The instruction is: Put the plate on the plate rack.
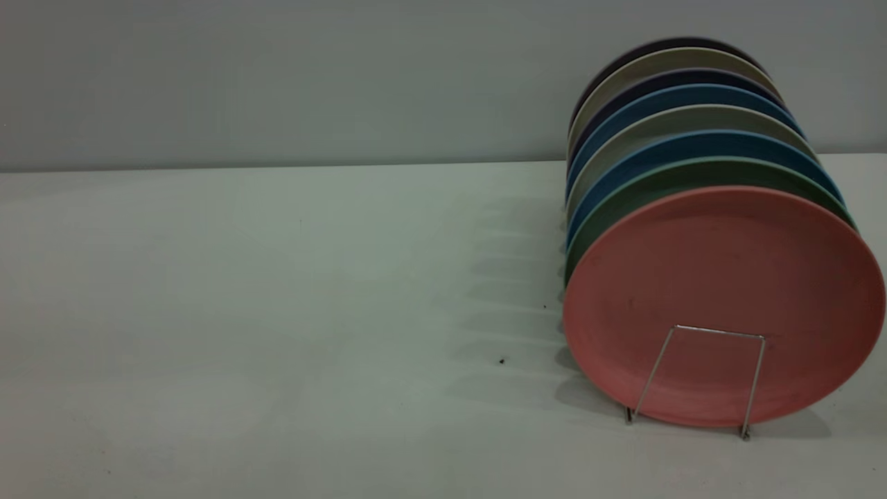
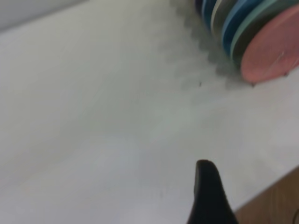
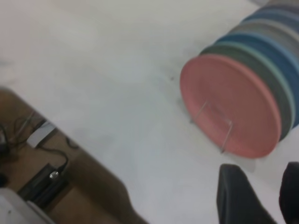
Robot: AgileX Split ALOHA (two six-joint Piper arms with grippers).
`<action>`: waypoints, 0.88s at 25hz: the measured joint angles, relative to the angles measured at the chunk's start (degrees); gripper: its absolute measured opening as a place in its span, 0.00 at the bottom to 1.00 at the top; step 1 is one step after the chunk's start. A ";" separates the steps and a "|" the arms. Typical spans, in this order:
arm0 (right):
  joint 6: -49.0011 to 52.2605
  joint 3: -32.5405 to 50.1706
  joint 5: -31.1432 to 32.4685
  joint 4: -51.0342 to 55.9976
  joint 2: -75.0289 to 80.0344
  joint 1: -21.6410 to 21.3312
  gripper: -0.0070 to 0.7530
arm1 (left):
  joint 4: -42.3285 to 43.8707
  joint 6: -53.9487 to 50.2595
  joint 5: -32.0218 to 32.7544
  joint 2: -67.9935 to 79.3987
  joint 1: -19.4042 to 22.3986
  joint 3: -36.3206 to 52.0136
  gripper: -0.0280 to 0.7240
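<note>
One salmon-pink matte plate (image 1: 724, 291) upright at plate rack (image 1: 700, 374) front, right tool (image 3: 266, 196) apart, left tool's state unclear

The right gripper (image 3: 261, 196) shows as two dark fingers (image 3: 238, 196) with a clear gap between them, holding nothing. Beyond the jaws, well apart from them, the salmon-pink plate (image 3: 229, 100) stands on edge at the near end of a row of plates, with a teal-green plate (image 3: 261, 63) just behind it and blue plates (image 3: 275, 44) farther back. One squared loop of the plate rack (image 3: 212, 123) rises against the pink plate's face. All rest on the pale bench (image 3: 117, 79). Past the bench edge lie dark cables (image 3: 46, 163).
</note>
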 joint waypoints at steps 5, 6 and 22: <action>0.00 6.43 -0.14 1.24 -4.37 0.00 0.33 | 8.65 -9.21 7.61 -4.65 0.00 0.00 0.70; 0.00 7.16 -0.07 1.29 -5.06 0.00 0.33 | 10.18 -10.78 8.87 -5.41 0.00 0.00 0.70; -1.97 17.40 1.39 0.89 -17.47 0.00 0.33 | 22.04 -20.09 10.93 -19.94 0.00 7.00 0.70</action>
